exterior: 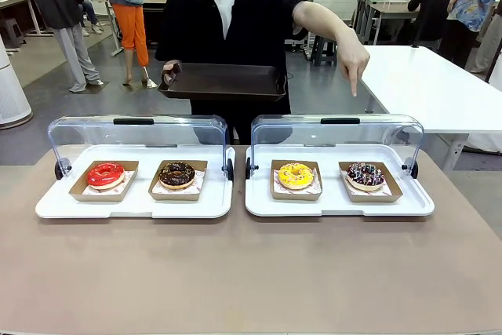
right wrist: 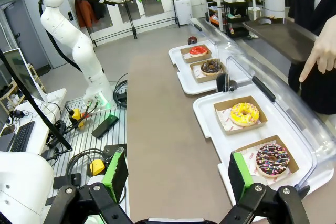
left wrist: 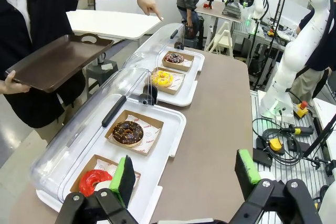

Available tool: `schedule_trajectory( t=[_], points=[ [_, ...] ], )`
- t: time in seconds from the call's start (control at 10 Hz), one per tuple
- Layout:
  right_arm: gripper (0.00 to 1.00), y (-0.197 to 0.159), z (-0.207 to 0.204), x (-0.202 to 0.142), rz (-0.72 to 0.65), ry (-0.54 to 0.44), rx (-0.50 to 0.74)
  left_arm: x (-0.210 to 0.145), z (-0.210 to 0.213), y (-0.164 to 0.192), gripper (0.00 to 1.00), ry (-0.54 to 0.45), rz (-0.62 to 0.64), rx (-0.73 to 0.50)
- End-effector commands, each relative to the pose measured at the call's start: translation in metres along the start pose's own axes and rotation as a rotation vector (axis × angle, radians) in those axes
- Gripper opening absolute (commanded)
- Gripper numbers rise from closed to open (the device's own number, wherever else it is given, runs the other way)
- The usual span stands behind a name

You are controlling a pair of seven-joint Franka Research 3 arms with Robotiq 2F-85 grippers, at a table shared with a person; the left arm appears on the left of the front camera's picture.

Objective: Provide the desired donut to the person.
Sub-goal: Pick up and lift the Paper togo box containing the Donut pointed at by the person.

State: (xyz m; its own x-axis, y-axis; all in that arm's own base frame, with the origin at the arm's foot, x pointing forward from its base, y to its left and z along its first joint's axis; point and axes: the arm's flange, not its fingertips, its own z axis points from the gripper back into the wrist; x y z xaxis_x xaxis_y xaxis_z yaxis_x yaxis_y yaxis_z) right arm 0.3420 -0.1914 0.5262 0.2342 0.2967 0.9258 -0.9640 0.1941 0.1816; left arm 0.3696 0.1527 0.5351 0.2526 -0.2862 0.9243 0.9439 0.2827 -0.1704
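Observation:
The person [exterior: 235, 13] stands at the far side holding a dark brown tray [exterior: 223, 81] in one hand. The other hand [exterior: 353, 64] points a finger down over the far-right donut with chocolate icing and sprinkles [exterior: 365, 175]. That sprinkled donut [right wrist: 272, 159] lies in a cardboard tray well away from my right gripper [right wrist: 177, 176], which is open and holds nothing. My left gripper [left wrist: 185, 174] is open too, with the red donut [left wrist: 94, 181] well below and beyond its left finger. A yellow donut [exterior: 296, 175], a chocolate donut [exterior: 176, 173] and the red donut [exterior: 105, 174] sit in their own cardboard trays.
Two white serving trays [exterior: 133, 209] [exterior: 337, 208] stand side by side, each with a clear lid [exterior: 337, 135] tipped back behind the donuts. Bare brown tabletop [exterior: 251, 272] lies in front of them. A white table [exterior: 439, 84] stands behind at the right.

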Motion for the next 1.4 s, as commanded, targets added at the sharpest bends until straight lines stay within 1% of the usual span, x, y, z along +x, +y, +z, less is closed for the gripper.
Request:
schedule_trajectory(
  t=[0.0,0.2,0.3,0.4,0.5,0.7,0.8,0.9,1.1,1.3],
  points=[
    [1.0,0.0,0.0,0.0,0.0,0.0,0.0,0.003,0.0,0.001,1.0,-0.011,0.014,0.013],
    [1.0,-0.001,-0.002,0.018,0.013,0.225,0.028,0.003,0.0,0.001,1.0,-0.011,0.014,0.013],
    [1.0,-0.008,-0.012,0.025,-0.022,0.298,0.037,0.003,0.0,0.001,1.0,-0.011,0.014,0.013],
    [1.0,-0.016,-0.037,0.028,-0.041,0.413,0.063,0.003,0.0,0.001,1.0,-0.011,0.014,0.013],
    [1.0,-0.02,-0.065,0.032,-0.037,0.498,0.099,0.003,0.0,0.001,1.0,-0.011,0.014,0.013],
    [1.0,-0.029,-0.125,0.031,0.003,0.623,0.087,0.003,0.0,0.001,1.0,-0.011,0.014,0.013],
    [1.0,-0.034,-0.158,0.024,0.05,0.691,0.051,0.003,0.0,0.001,1.0,-0.011,0.014,0.013],
    [1.0,-0.035,-0.182,0.017,0.08,0.734,0.053,0.003,0.0,0.001,1.0,-0.011,0.014,0.013],
    [1.0,-0.032,-0.216,0.008,0.173,0.816,0.018,0.003,0.0,0.001,1.0,-0.011,0.014,0.013],
    [1.0,-0.033,-0.235,-0.004,0.305,0.915,-0.066,0.003,0.0,0.001,1.0,-0.011,0.014,0.013]
  ],
)
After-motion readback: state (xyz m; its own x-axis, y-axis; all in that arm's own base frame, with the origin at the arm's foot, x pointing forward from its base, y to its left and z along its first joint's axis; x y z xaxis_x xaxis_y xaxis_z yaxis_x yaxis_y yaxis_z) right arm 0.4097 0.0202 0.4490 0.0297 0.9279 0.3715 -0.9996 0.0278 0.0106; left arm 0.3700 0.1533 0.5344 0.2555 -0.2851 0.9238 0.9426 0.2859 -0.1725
